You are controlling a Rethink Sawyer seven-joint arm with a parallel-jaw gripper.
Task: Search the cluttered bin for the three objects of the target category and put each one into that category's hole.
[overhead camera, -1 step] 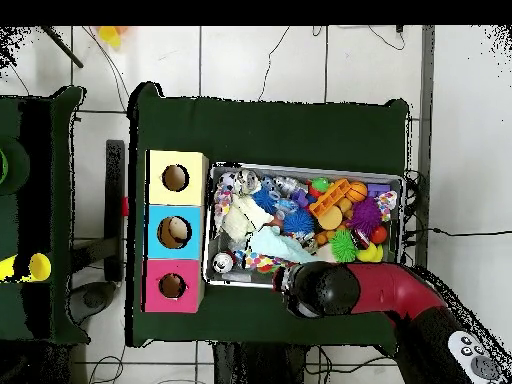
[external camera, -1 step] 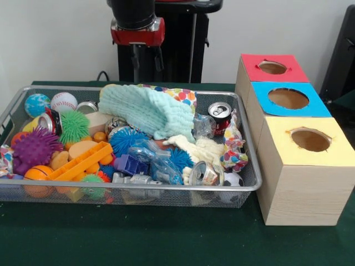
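Note:
A wire mesh bin (external camera, -1 step: pixel 252 180) is heaped with toys, cloths and cans. A mint green cloth (external camera, -1 step: pixel 147 113) lies on top in the middle. A red soda can (external camera, -1 step: pixel 220 113) stands at the far right and a crushed silver can (external camera, -1 step: pixel 204 173) lies at the front right. Spiky balls in purple (external camera, -1 step: pixel 36 147), green (external camera, -1 step: pixel 74 125) and blue (external camera, -1 step: pixel 125 139) sit among them. My gripper (external camera, -1 step: pixel 147 65) hangs open and empty above the bin's far edge. In the overhead view the arm's wrist (overhead camera, -1 step: pixel 323 289) hides the gripper.
Three wooden boxes with round holes stand in a row beside the bin: red (external camera, -1 step: pixel 294 69), blue (external camera, -1 step: pixel 319 102), yellow (external camera, -1 step: pixel 338 149). Overhead they show as yellow (overhead camera, -1 step: pixel 160 160), blue (overhead camera, -1 step: pixel 155 215) and red (overhead camera, -1 step: pixel 155 270). A baseball (external camera, -1 step: pixel 64 101) and orange plastic piece (external camera, -1 step: pixel 80 162) lie at left.

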